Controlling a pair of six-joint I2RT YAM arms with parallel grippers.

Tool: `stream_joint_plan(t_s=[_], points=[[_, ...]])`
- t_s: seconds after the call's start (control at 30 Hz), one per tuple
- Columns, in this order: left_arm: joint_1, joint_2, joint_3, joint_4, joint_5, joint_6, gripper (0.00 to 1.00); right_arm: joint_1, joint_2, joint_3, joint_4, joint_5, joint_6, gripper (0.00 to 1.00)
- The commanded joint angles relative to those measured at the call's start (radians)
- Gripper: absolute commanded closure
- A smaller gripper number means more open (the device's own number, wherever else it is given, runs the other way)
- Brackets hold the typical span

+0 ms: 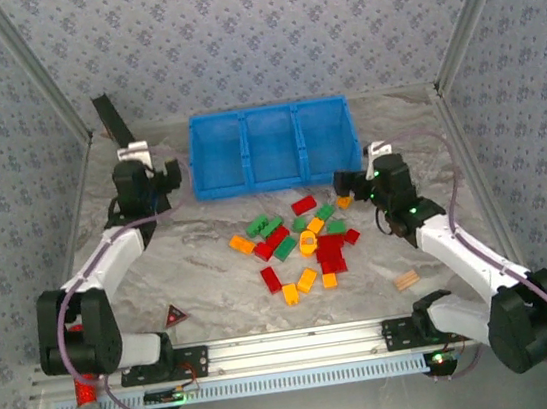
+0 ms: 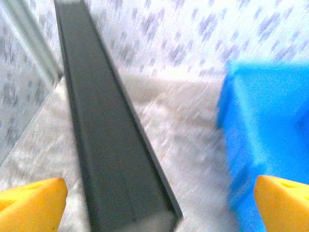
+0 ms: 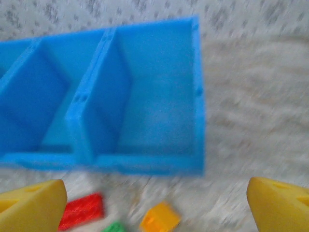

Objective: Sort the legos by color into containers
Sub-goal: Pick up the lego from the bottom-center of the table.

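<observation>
- Top external view: a bright blue rectangular plastic tray (image 1: 221,186) with three side-by-side compartments stands at the far middle of the grey marbled bench (image 1: 201,264).
- Small studded plastic bricks (image 1: 330,247) in red, green and orange-yellow lie in a loose cluster on the bench, in front of the tray and between the two arms.
- The left hand (image 1: 177,177) hangs just beside the tray's left end wall.
- Left wrist view, blurred: the left hand's yellow fingertips (image 2: 31,203) sit at the lower corners, wide apart and gripping nothing. A long black bar (image 2: 111,145) runs away from the camera between them, with the tray's blue wall at the right.
- The right hand (image 1: 348,180) hovers near the tray's front right corner, at the far right edge of the brick cluster.
- Right wrist view, also blurred: the right hand's yellow fingertips (image 3: 31,203) stand wide apart, holding nothing. The tray's right compartment lies ahead.
- Just in front of the tray's front wall, a red brick (image 3: 82,211), a green brick (image 3: 115,227) and an orange brick (image 3: 160,217) rest on the bench.
- A tan wooden block (image 1: 407,281) lies near the right arm, apart from the cluster.
- A red-and-black triangle (image 1: 174,315) lies near the left arm's base.
</observation>
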Motion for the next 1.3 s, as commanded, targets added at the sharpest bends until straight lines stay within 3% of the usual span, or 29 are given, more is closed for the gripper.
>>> stream_joint_plan(t_s=[0.0, 0.13, 0.27, 0.47, 0.87, 1.27], points=[[-0.072, -0.005, 0.163, -0.285, -0.03, -0.01, 0.02, 0.131, -0.005, -0.016, -0.316, 0.067, 0.275, 0.07], [-0.14, 0.037, 0.299, -0.452, 0.016, -0.014, 0.03, 0.356, -0.017, -0.017, -0.412, 0.138, 0.459, 0.09], [-0.186, 0.072, 0.339, -0.505, 0.074, -0.02, 0.06, 0.546, -0.009, 0.0, -0.509, 0.221, 0.625, 0.12], [-0.23, 0.101, 0.322, -0.497, 0.087, -0.006, 0.07, 0.708, 0.056, -0.013, -0.586, 0.264, 0.801, 0.13], [-0.242, 0.086, 0.329, -0.569, 0.074, -0.048, 0.09, 0.771, 0.032, -0.072, -0.608, 0.244, 0.89, 0.16], [-0.272, 0.044, 0.328, -0.627, 0.081, -0.061, 0.09, 0.767, 0.074, -0.097, -0.52, 0.223, 0.827, 0.18]])
